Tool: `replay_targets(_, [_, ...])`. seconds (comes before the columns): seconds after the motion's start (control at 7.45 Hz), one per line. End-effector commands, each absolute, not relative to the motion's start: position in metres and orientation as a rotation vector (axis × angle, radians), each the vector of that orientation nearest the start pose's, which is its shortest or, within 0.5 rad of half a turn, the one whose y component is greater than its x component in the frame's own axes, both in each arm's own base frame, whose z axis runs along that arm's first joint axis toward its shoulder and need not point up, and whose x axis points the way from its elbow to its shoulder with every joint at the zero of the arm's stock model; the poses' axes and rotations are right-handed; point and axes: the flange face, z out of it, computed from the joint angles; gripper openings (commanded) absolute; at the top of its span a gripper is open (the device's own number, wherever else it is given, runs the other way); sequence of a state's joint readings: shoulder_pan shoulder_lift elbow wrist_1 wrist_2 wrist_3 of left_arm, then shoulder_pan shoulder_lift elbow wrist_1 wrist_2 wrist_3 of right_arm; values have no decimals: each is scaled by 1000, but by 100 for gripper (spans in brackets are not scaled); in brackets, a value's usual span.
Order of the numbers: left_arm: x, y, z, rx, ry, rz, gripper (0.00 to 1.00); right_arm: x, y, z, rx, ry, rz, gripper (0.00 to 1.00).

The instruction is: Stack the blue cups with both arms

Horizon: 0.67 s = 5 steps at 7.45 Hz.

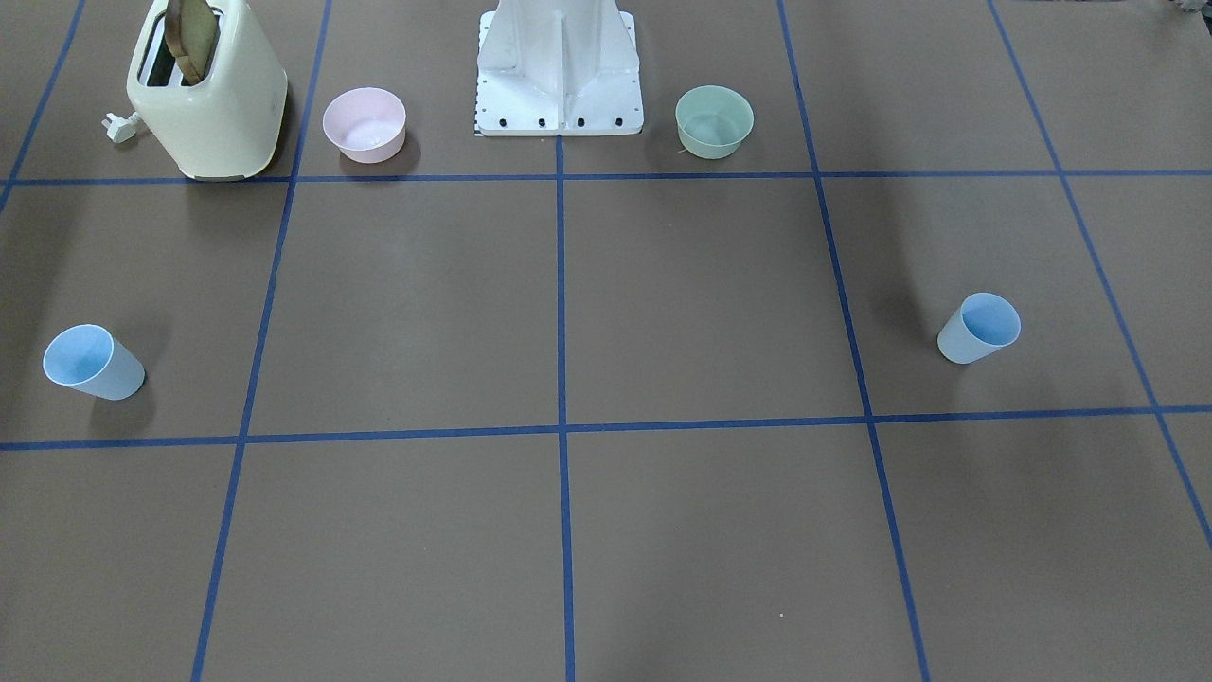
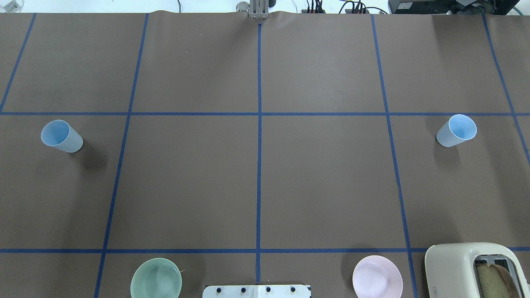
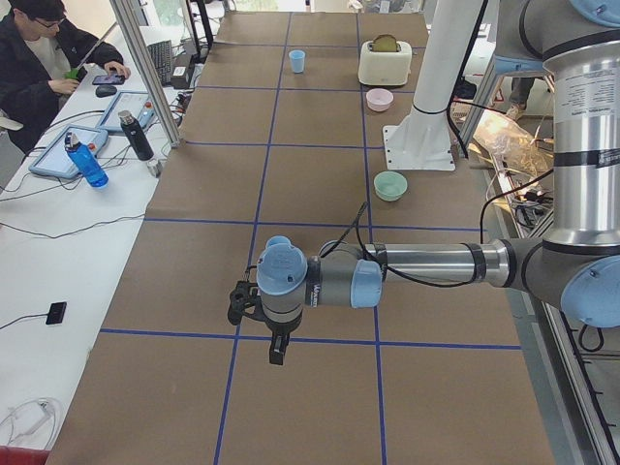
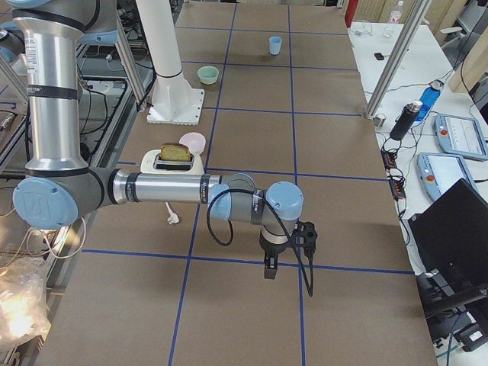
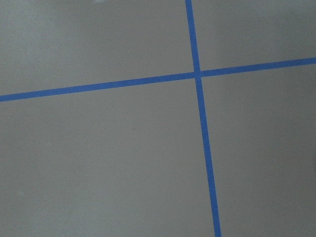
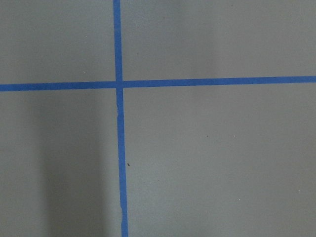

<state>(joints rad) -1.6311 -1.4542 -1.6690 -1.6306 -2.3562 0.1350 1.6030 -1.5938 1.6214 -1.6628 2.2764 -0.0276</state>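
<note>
- Blue cup on the left (image 2: 61, 136) stands mouth-up well in from the table's (image 2: 186, 186) left edge. Its twin, the blue cup on the right (image 2: 456, 130), mirrors it across the table, well apart.
- One cup per half looks deliberate to me: each arm gets its own pick before they meet to stack.
- Left arm (image 3: 426, 263) reaches out low over the table, left tool (image 3: 278, 355) pointing straight down, the cup's rim peeking out just behind the wrist.
- Right arm (image 4: 168, 188) takes the same pose, right tool (image 4: 271, 270) hanging over bare table.
- Released or clenched? I cannot tell for either tool; only the side views catch them. Both cups stand free on the table, so neither is being grasped.
- Both wrist cameras show only brown surface and blue tape lines, so I judge neither tool is over its cup yet.
- Materials: thin, smooth light-blue plastic, tapered, no handle, brighter blue inside. That taper should let one cup nest in the other.
- Back by the robot sit a green bowl (image 2: 156, 278), a pink bowl (image 2: 377, 279) and a cream toaster (image 2: 476, 269) with bread in its slot, all well away from the cups.
</note>
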Motion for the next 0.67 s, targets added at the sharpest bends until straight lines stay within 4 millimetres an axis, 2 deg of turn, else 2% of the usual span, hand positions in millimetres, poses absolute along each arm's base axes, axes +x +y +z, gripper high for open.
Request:
replay_targets(0.0, [-89, -442, 654, 124, 777, 91, 99, 84, -474, 659, -41, -707, 27, 100])
replay_targets(0.54, [-89, -442, 653, 126, 778, 93, 99, 85, -477, 653, -25, -701, 16, 100])
